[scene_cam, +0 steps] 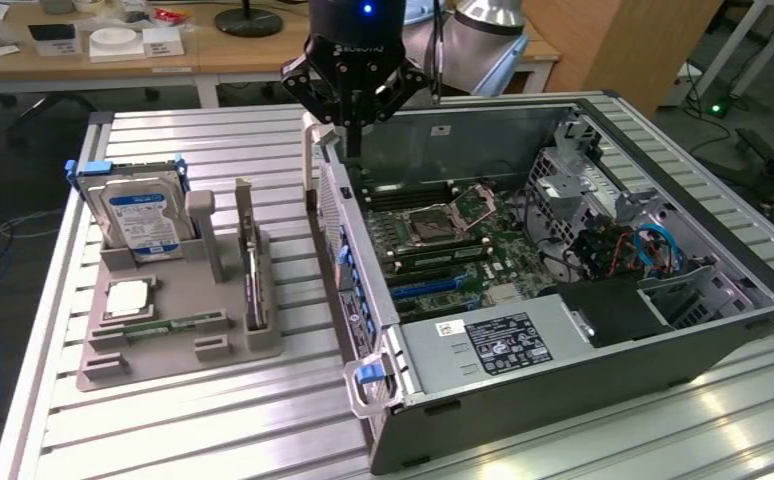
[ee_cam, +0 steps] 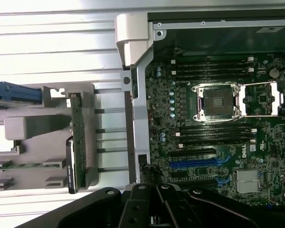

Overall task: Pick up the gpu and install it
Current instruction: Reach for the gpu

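- Hovering over the open computer case, above the wall that faces the parts holder, the tool has its fingers drawn together with nothing between them.
- Below it, the wrist view shows that case wall running between the gray holder on one side and the motherboard on the other.
- The gpu stands on its long edge in a slot of the holder. It is on the worktop just beside the case, toward the exterior view's left, and its green board edge faces up with the black cooler on 1 face. It is apart from the tool and untouched.
- The same holder also carries the hard drive with its blue label, standing upright. A processor chip lies flat beside it, and a thin memory stick stands on its long edge.
- On the motherboard, the blue expansion slot looks empty.
- By my reading, the work is at the approach before the pick. Neither of the 2 parts, lifting and installing, is done.
- A grasp would call for the fingers to spread first. They would then have to line up with the card's narrow top edge and come down clear of the holder's upright post beside it. A square grip matters, so the card hangs straight for the slot.
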`<state>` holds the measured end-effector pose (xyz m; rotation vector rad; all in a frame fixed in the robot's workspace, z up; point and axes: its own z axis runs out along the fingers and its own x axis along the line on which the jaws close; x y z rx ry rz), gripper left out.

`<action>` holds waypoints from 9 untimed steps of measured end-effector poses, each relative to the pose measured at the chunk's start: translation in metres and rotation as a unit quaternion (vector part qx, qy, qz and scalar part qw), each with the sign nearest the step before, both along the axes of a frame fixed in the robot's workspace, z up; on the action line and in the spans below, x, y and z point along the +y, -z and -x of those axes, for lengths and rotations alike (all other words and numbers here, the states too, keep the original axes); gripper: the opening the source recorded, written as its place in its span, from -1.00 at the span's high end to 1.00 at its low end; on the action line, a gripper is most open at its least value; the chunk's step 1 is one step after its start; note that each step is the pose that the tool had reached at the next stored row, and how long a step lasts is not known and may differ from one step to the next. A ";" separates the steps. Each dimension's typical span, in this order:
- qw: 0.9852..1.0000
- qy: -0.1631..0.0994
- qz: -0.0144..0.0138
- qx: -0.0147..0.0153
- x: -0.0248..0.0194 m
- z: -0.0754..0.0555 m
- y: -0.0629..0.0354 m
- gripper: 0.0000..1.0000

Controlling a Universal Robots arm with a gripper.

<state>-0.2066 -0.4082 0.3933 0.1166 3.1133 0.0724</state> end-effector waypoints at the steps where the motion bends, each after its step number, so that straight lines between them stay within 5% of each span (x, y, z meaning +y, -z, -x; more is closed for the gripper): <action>1: 1.000 0.000 0.000 0.000 -0.0001 0.001 0.0000 0.80; 9: 1.000 0.000 0.000 0.000 -0.0014 0.010 0.0000 0.80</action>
